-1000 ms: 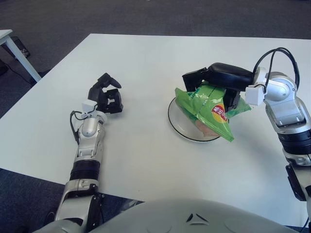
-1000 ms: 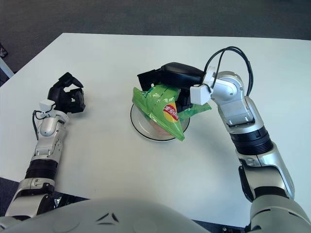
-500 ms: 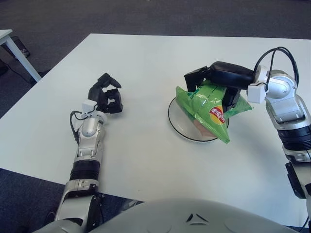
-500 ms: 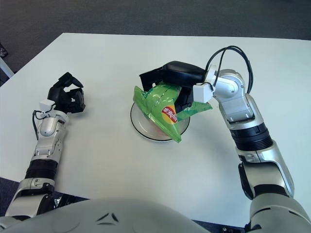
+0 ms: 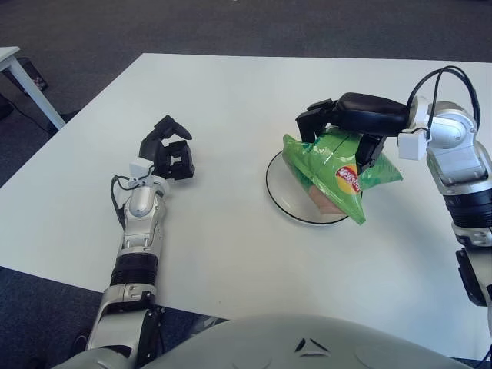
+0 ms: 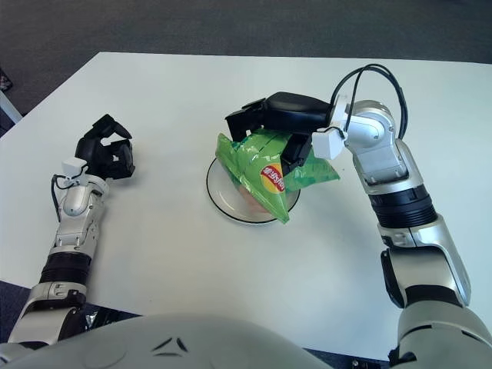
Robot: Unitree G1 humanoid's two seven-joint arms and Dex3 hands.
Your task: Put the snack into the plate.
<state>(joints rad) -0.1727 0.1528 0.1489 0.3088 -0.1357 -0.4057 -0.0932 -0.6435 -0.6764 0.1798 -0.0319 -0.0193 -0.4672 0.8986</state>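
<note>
One white table (image 5: pixel 231 100) before you. Green snack (image 5: pixel 338 165) lies tilted across the plate (image 5: pixel 280 201), your right hand (image 5: pixel 350 123) above it, fingers (image 5: pixel 367 150) clamped on its upper edge. Left hand (image 5: pixel 171 154) sits well left, fingers curled, holding nothing.

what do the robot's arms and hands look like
Both arms are silver-grey metal segments with black ribbed bands at the joints. The left hand and right hand are black, three-fingered, on silver-white wrists, each wrist with a small white box. A black cable loops over the right wrist; a thinner one runs along the left forearm.
</note>
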